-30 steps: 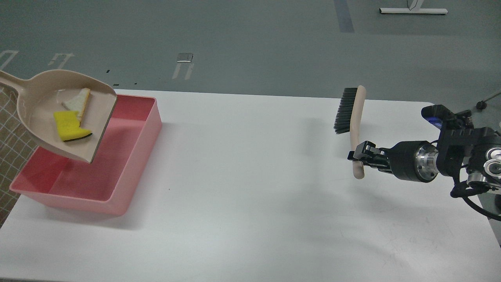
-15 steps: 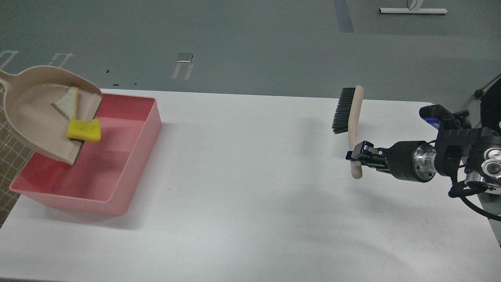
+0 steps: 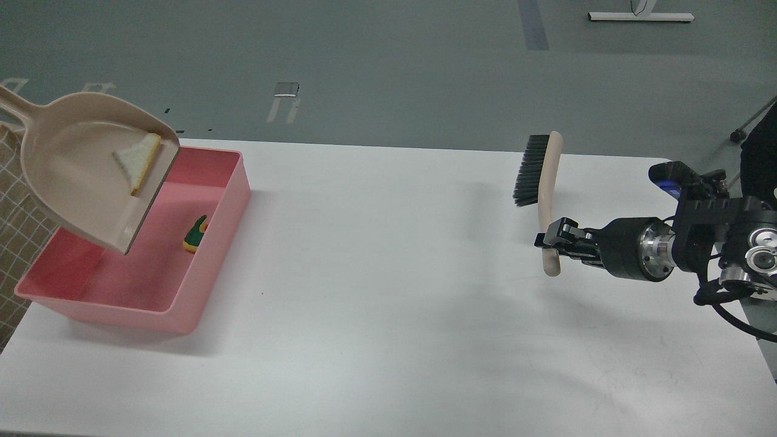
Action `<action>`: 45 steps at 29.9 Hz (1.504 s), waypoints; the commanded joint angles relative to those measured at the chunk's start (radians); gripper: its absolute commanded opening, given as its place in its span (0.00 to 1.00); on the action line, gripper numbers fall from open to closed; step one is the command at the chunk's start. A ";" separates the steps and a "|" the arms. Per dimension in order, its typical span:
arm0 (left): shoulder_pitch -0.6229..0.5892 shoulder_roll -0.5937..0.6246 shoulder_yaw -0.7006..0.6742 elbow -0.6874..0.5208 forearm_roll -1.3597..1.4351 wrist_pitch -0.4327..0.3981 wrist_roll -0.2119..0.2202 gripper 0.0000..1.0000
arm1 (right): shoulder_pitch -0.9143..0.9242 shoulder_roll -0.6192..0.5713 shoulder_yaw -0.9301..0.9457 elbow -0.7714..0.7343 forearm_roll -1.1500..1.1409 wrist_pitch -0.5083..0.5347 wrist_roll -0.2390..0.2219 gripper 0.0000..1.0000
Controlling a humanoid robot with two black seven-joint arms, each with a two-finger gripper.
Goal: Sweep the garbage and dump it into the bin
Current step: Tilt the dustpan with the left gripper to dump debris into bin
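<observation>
The beige dustpan [image 3: 79, 176] hangs tilted over the pink bin [image 3: 206, 243] at the table's left, its lip pointing down into the bin. The white bread wedge [image 3: 138, 158] lies in the pan near the lip. The yellow sponge chunk [image 3: 195, 234] is inside the bin near its right wall, showing a dark green side. The dustpan's handle runs off the left edge and my left gripper is out of view. My right gripper [image 3: 551, 240] at the right is shut on the beige handle of a brush [image 3: 541, 176] with black bristles, held upright above the table.
The white table [image 3: 388, 303] spans the view, with its far edge behind the bin and brush. Grey floor lies beyond. A brown tiled patch shows at the far left edge.
The yellow sponge slid off the dustpan's lip and fell into the bin. The bread wedge slid toward the lip. The dustpan shifted slightly. The right gripper and brush barely moved.
</observation>
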 commanded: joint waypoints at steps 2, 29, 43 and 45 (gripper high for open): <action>-0.001 0.000 0.000 -0.006 0.034 0.024 0.000 0.00 | 0.000 0.002 0.000 0.000 0.000 0.000 0.000 0.02; -0.003 0.045 0.000 -0.099 0.231 0.182 0.000 0.00 | 0.003 0.008 0.000 0.000 -0.003 0.000 0.000 0.02; -0.019 0.014 -0.006 -0.098 0.187 0.150 0.000 0.00 | 0.003 0.008 0.002 0.002 -0.001 0.000 0.000 0.02; -0.032 0.005 -0.006 -0.098 0.159 0.119 0.000 0.00 | 0.003 0.008 0.002 0.002 -0.001 0.000 0.000 0.02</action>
